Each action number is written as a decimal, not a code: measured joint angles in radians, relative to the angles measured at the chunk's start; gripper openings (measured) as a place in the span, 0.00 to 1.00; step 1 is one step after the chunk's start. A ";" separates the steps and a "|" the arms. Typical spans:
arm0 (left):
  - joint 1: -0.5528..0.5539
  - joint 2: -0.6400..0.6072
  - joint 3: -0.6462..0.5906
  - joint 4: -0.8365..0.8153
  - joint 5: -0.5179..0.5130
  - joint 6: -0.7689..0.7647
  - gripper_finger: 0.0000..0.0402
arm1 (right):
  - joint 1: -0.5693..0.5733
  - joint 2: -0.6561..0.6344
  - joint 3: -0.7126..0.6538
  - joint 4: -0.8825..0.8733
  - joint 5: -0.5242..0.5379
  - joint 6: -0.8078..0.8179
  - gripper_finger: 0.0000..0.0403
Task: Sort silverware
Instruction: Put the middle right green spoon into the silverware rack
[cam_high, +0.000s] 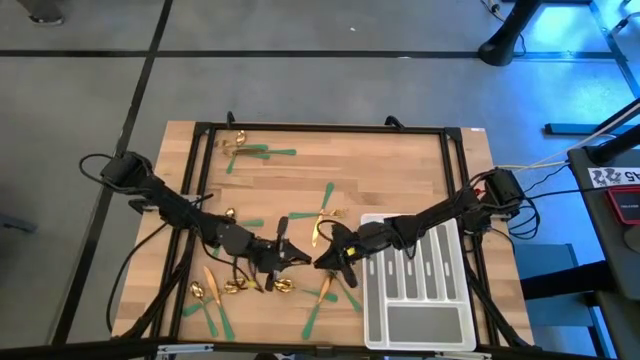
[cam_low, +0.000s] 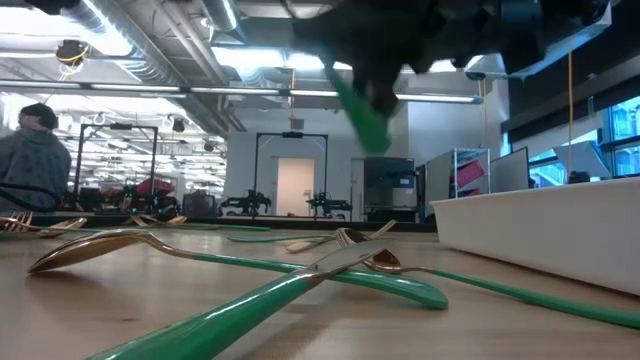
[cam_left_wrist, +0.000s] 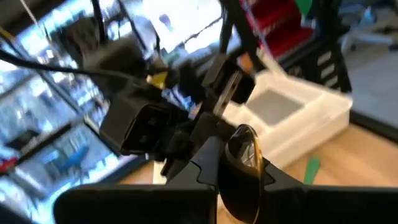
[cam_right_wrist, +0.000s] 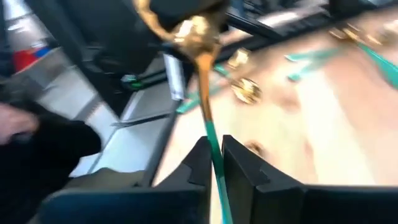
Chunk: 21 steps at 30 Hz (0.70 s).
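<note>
High view: the right end effector (cam_high: 330, 262) hangs mid-bench, its fingers clamped narrow on the green handle of a gold-headed spoon (cam_high: 317, 232) whose handle end hangs down from the grip. The pale divided tray (cam_high: 372, 318) lies at about 4 o'clock, just beside it, so this arm is plainly the nearer one. The left end effector (cam_high: 292, 256) faces it closely from 9 o'clock; its fingers are shut. Other silverware lies scattered over the bench (cam_high: 400, 170).
</note>
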 joint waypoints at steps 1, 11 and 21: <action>0.007 0.001 0.009 -0.030 -0.001 -0.007 0.02 | -0.010 -0.001 0.000 -0.030 0.006 0.025 0.12; 0.063 -0.001 0.060 -0.162 -0.080 -0.215 0.02 | -0.103 -0.001 0.100 -0.326 -0.135 -0.014 0.45; 0.115 -0.042 0.064 -0.160 -0.157 -0.338 0.02 | -0.033 0.001 0.440 -1.003 0.241 -0.135 0.39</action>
